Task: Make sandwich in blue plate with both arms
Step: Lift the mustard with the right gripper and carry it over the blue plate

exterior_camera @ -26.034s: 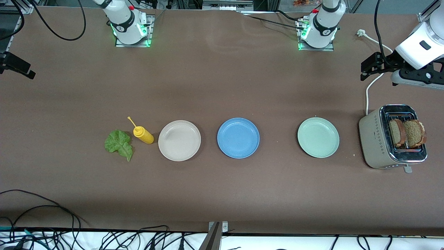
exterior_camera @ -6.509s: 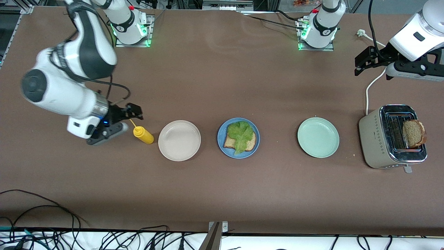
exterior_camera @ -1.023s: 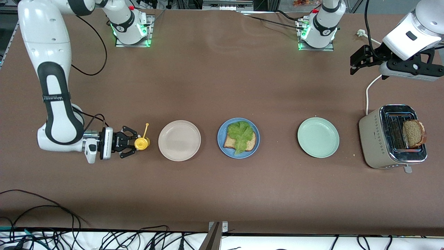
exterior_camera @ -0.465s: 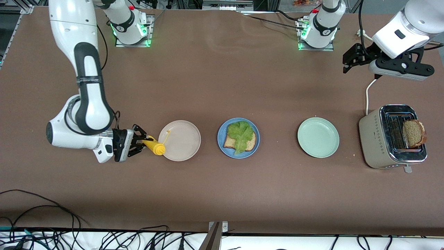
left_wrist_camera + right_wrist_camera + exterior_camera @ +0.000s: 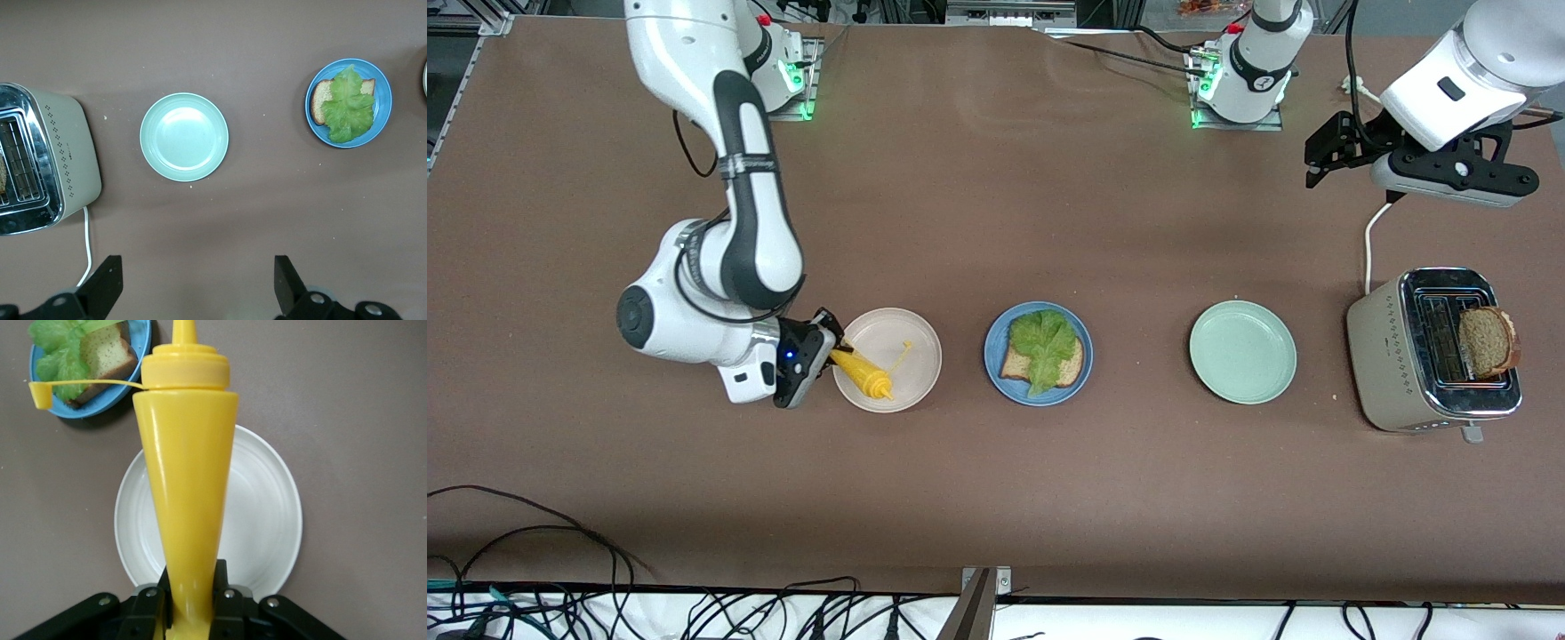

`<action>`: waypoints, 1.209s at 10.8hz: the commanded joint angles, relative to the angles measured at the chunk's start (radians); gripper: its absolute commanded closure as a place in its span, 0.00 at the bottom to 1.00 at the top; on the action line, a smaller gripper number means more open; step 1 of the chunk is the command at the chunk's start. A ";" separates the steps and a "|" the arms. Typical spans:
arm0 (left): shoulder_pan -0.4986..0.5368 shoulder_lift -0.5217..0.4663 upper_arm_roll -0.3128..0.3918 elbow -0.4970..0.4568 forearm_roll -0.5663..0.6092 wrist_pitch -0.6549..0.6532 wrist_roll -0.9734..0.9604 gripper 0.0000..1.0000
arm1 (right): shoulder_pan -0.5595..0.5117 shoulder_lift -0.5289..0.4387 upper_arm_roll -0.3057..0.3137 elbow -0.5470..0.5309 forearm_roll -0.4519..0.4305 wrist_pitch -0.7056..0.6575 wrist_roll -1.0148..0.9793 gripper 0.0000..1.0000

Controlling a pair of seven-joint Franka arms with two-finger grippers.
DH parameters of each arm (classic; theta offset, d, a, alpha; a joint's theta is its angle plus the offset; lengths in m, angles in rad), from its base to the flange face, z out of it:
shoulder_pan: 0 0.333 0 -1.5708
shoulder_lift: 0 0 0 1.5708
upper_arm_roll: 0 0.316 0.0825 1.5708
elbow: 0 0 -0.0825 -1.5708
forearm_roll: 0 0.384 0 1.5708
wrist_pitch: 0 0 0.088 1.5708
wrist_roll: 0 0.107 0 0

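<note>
Sandwich status: incomplete, lying on the blue plate in the middle of the table as one bread slice with a lettuce leaf on top and no upper slice.

Right gripper: jaws clamped narrow on the base of the yellow squeeze bottle, which hangs tilted, nozzle leading, over the beige-white plate, one plate short of the sandwich. Its cap dangles loose on a thin tether.

Left gripper: jaws wide and empty, held over bare table near the left arm's end, above the toaster's cord. That arm waits.

Risks, as I judge them:
- The grip sits low on a tapered, soft-looking body. A harder squeeze while the nozzle is over the beige-white plate would put sauce on the wrong plate.
- The tilted bottle could slip or swing in the jaws on the way across.
- The hanging cap could drag over the lettuce and shift the leaf off the bread.
- The second slice stands in the toaster; its dark crust leaves little to pinch, and a poor pull could tip the toaster.

View differences:
- Right wrist view shows the jaws closed at the bottle's foot and the nozzle pointing toward the blue plate's edge; the front view cannot show that grip.
- Left wrist view shows the open fingers, the mint-green plate empty and the toaster's near slot empty.
- Only the front view shows both arms and the remaining slice.
</note>
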 commanded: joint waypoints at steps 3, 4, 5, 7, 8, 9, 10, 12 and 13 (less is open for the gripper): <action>0.003 -0.003 0.002 -0.001 -0.022 -0.009 -0.004 0.00 | 0.248 -0.010 -0.168 -0.012 -0.154 -0.025 0.332 1.00; 0.003 -0.003 0.002 -0.001 -0.023 -0.009 -0.004 0.00 | 0.289 -0.009 -0.191 0.003 -0.198 -0.051 0.403 1.00; 0.003 -0.003 0.002 -0.001 -0.025 -0.009 -0.006 0.00 | 0.330 -0.004 -0.218 0.033 -0.250 -0.080 0.462 1.00; 0.002 -0.003 -0.016 -0.001 -0.025 -0.009 -0.006 0.00 | 0.403 0.012 -0.260 0.082 -0.321 -0.169 0.587 1.00; 0.002 -0.003 -0.022 -0.001 -0.020 -0.009 -0.006 0.00 | 0.439 0.026 -0.268 0.118 -0.381 -0.221 0.653 1.00; 0.005 -0.003 -0.021 -0.001 -0.020 -0.009 -0.006 0.00 | 0.481 0.049 -0.271 0.173 -0.459 -0.278 0.741 1.00; 0.005 -0.003 -0.021 -0.001 -0.015 -0.009 -0.006 0.00 | 0.513 0.087 -0.266 0.251 -0.529 -0.353 0.827 1.00; 0.012 -0.003 -0.019 -0.001 -0.012 -0.009 -0.004 0.00 | 0.544 0.163 -0.265 0.378 -0.570 -0.474 0.909 1.00; 0.015 -0.003 -0.016 -0.001 -0.012 -0.009 -0.004 0.00 | 0.559 0.190 -0.266 0.417 -0.581 -0.508 0.920 1.00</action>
